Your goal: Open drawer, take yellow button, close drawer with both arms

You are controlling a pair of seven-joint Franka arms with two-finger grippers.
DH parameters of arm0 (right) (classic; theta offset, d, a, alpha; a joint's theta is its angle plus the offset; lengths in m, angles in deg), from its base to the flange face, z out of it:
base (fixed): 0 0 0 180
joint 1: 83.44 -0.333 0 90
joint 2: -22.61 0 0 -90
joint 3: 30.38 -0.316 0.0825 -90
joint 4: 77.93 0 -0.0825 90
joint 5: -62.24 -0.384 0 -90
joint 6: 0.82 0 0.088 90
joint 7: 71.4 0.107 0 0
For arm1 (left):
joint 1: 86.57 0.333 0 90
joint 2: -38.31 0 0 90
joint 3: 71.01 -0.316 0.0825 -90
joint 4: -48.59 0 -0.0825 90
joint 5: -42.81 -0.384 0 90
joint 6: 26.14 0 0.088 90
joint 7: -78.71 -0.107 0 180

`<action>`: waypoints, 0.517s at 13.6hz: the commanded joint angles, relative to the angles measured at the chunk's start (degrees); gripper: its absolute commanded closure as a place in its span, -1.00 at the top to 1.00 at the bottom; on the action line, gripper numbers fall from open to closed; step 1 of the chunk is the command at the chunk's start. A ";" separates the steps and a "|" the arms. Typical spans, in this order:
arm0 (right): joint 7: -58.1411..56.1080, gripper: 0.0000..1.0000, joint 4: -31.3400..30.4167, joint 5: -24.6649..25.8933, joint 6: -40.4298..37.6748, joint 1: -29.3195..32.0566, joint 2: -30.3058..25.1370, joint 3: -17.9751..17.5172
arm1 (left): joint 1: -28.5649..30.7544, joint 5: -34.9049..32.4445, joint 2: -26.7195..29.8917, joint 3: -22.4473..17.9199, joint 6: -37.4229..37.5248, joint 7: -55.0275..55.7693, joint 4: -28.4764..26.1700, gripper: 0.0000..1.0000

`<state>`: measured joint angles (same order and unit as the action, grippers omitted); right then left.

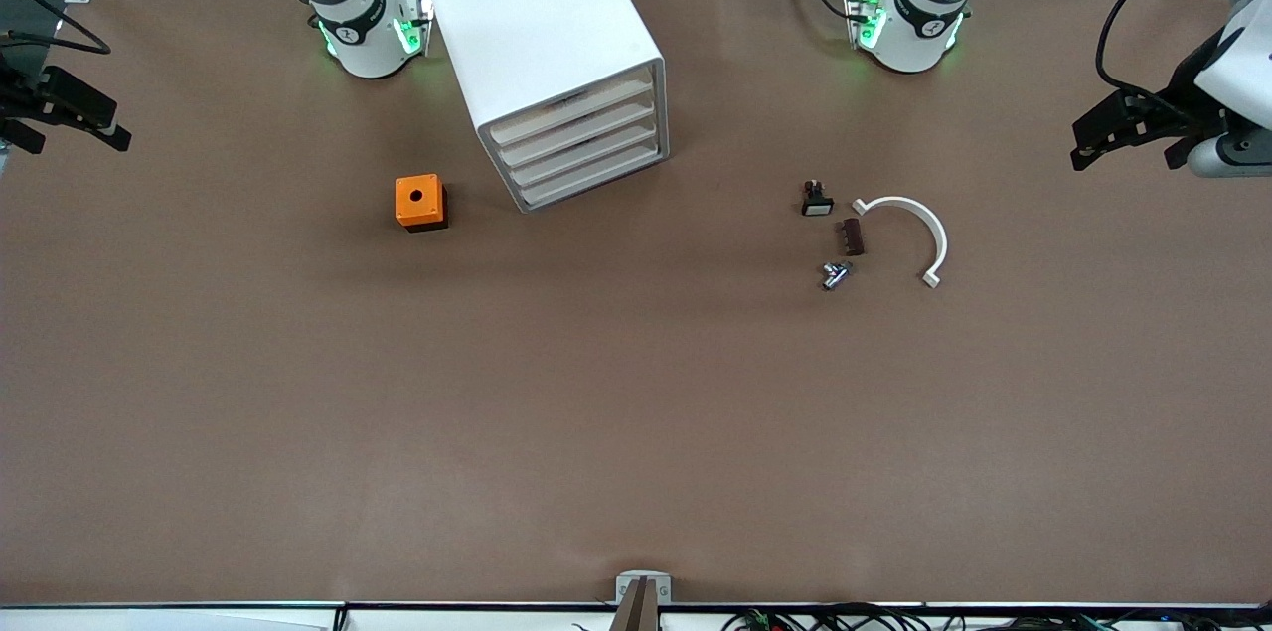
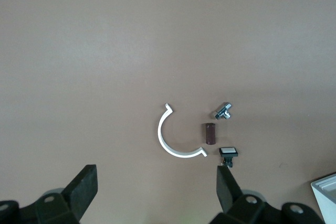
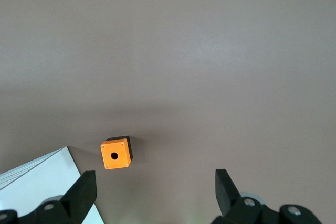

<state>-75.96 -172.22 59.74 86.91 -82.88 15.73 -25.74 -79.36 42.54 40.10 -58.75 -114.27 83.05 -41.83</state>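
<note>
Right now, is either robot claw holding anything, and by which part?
Nothing is held. The left gripper and the right gripper both hang open and empty above the table.

White cabinet [image 1: 542, 35], orange box [image 1: 418, 200] with black base, brown table [image 1: 636, 412], white curved piece [image 1: 935, 225]

**Camera Arrangement**

The front view looks steeply down from a high mount at the tabletop [image 1: 636, 432] edge facing both robot bases, and takes in the whole surface. The left wrist view looks straight down from well above the tabletop, with the left end effector [image 2: 155, 190] fingers framing its lower edge. It shares with the front view the white curved piece [image 1: 935, 225] [image 2: 176, 136] and the small parts beside it. The right wrist view looks down likewise past the right end effector [image 3: 152, 190]. It shares with the front view the orange cube [image 1: 419, 201] [image 3: 115, 153] and a corner of the cabinet [image 1: 552, 55] [image 3: 39, 182].
</note>
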 commanded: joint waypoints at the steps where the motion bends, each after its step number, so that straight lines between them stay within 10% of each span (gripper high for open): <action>1: -1.07 1.00 -0.99 0.12 1.56 0.14 -0.95 0.02 | -0.09 1.40 -4.07 0.66 0.86 -1.08 1.30 0.99; 7: -1.07 1.00 -1.07 1.97 1.65 0.32 -0.95 0.02 | -3.95 3.95 -14.87 1.28 0.51 2.50 3.66 0.99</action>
<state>-76.26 -172.23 61.05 88.05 -82.87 15.74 -25.71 -81.61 45.29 28.79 -57.64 -114.55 83.57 -41.60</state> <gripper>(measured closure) 0.000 0.000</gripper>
